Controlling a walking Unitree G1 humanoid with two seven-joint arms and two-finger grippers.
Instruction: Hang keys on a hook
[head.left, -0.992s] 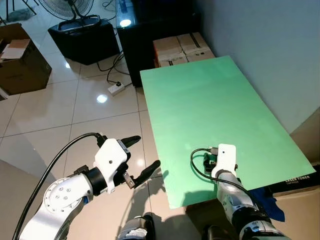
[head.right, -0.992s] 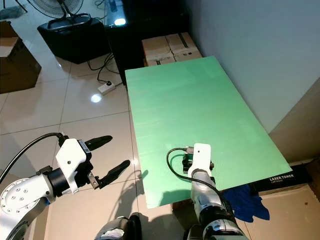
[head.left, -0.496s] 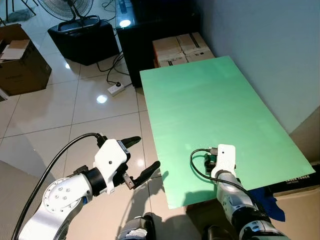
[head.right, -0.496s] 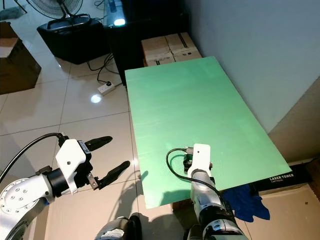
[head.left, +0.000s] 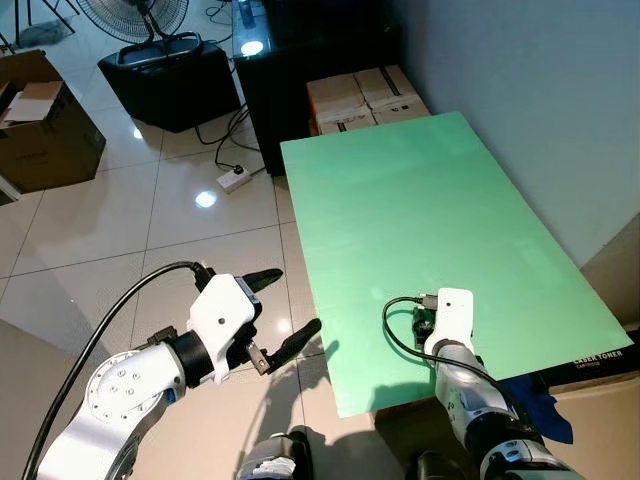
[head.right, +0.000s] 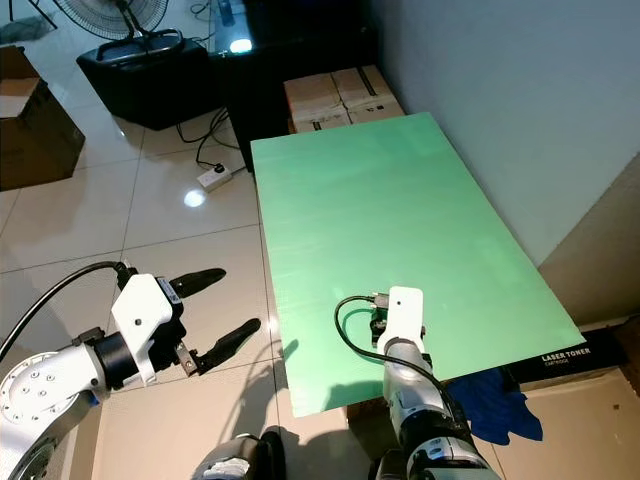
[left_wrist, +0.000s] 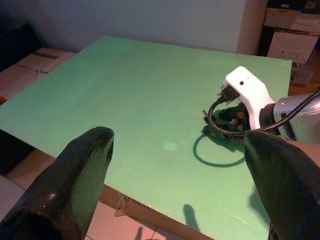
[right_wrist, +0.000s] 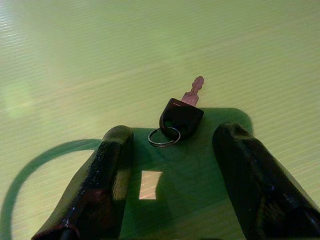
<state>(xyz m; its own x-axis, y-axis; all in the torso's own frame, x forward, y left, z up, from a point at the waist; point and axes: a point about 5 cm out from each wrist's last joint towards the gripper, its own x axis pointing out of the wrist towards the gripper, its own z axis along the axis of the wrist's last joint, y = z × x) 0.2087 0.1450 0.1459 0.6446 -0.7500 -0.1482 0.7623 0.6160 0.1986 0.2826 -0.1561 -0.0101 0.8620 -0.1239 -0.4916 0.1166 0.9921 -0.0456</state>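
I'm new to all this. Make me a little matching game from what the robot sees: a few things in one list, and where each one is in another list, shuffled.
Things:
1. key
2. left gripper
3. power strip
4. cardboard boxes

Places:
A. on the tiled floor, with a cable running from it
B. on the green board, between the right gripper's open fingers
C. by the far end of the green board
D. held open in the air above the floor tiles, left of the board

Pairs: 1-B, 2-D, 3-A, 4-C

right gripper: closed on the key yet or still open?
Open. In the right wrist view the right gripper has its two black fingers spread either side of the key, which lies flat on the green board.
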